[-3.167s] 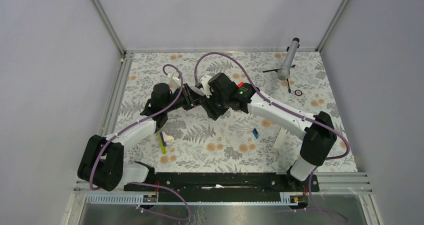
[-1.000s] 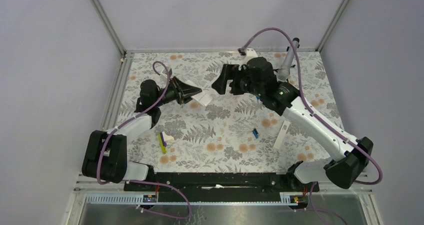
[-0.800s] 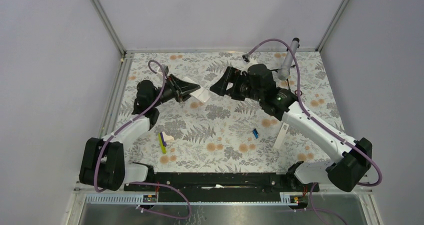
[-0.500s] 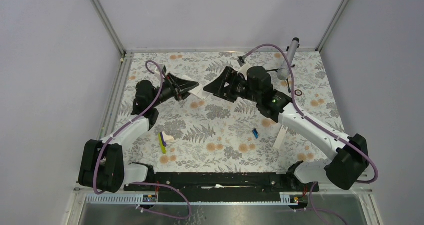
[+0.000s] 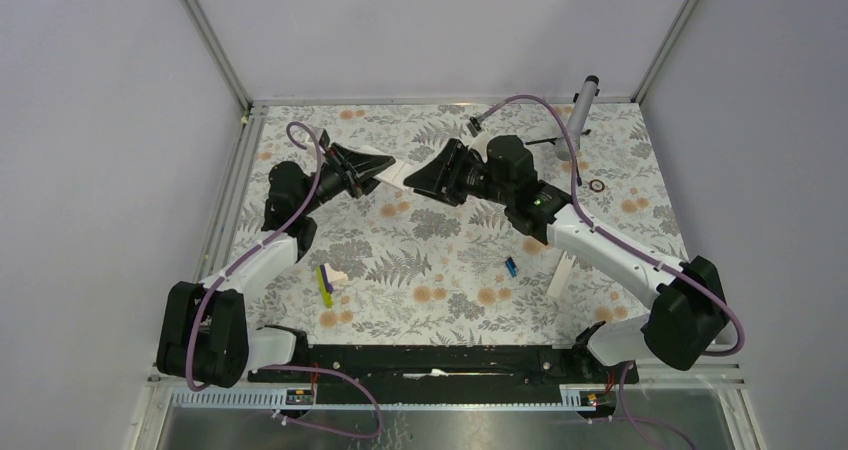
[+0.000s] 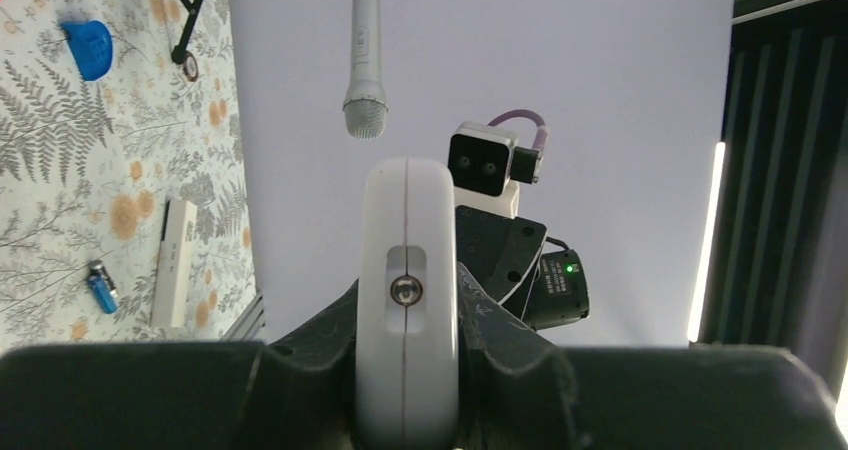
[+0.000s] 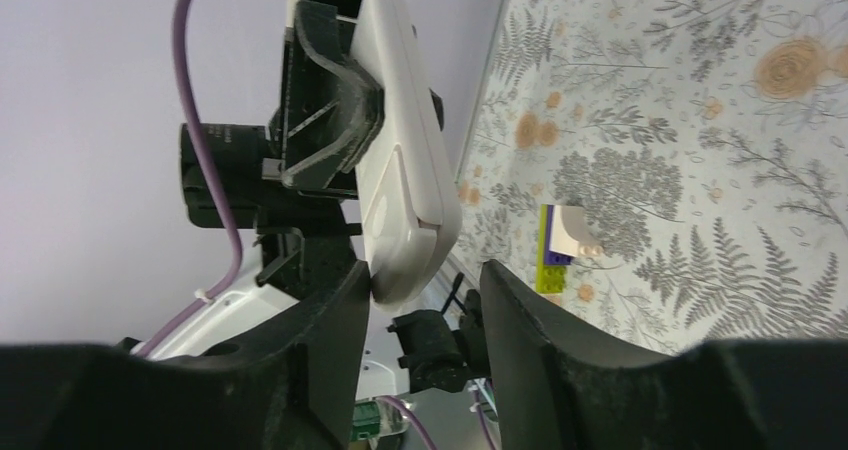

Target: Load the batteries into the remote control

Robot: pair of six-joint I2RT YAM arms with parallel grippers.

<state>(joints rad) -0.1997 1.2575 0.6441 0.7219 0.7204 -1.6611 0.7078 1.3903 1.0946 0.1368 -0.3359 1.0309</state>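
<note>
No legible text, label or number on anything in view.

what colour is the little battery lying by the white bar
Blue. The battery shows best in the left wrist view.

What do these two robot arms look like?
The left arm and right arm share white links between bulky black joints, each trailing a purple cable. The left end effector and right end effector are black, with two wedge-shaped fingers. A green light glows on the right arm.

Microphone (image 5: 583, 100), white bar (image 5: 558, 280), yellow-purple block (image 5: 324, 286)
</note>
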